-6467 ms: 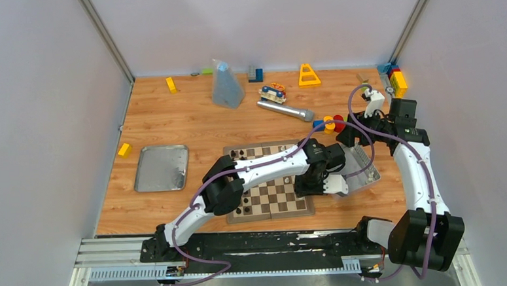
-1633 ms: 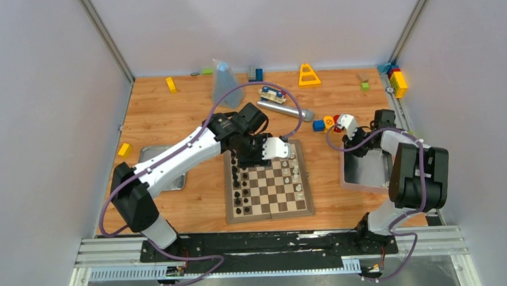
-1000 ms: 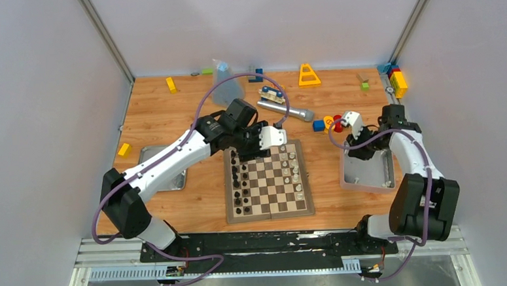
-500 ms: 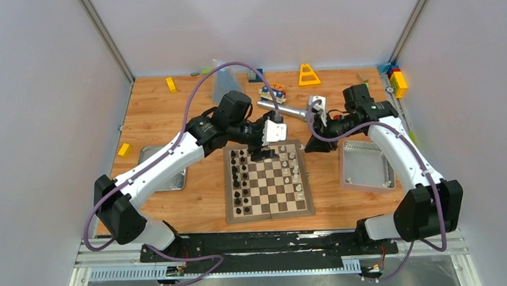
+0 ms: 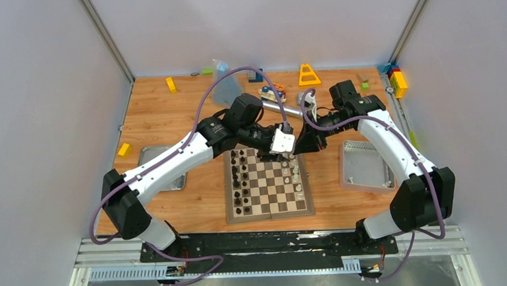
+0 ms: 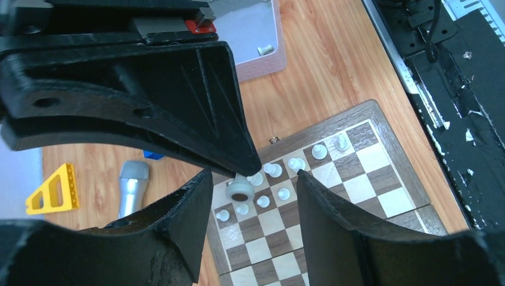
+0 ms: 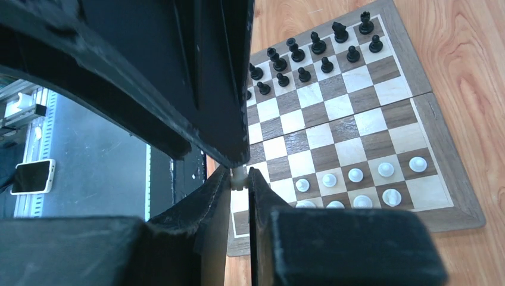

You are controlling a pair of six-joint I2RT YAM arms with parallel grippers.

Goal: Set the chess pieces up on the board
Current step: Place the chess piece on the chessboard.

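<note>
Board: right gripper with piece nearer.

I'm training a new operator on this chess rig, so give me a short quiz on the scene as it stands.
1. True or false: the right gripper is empty.
2. In the top view, on which side of the board do the black pieces stand? A) left B) right C) both
3. Fill in: the left gripper hangs ___ above the white pieces.

Key: 1 false, it pinches a white piece; 2 A; 3 open.
</note>
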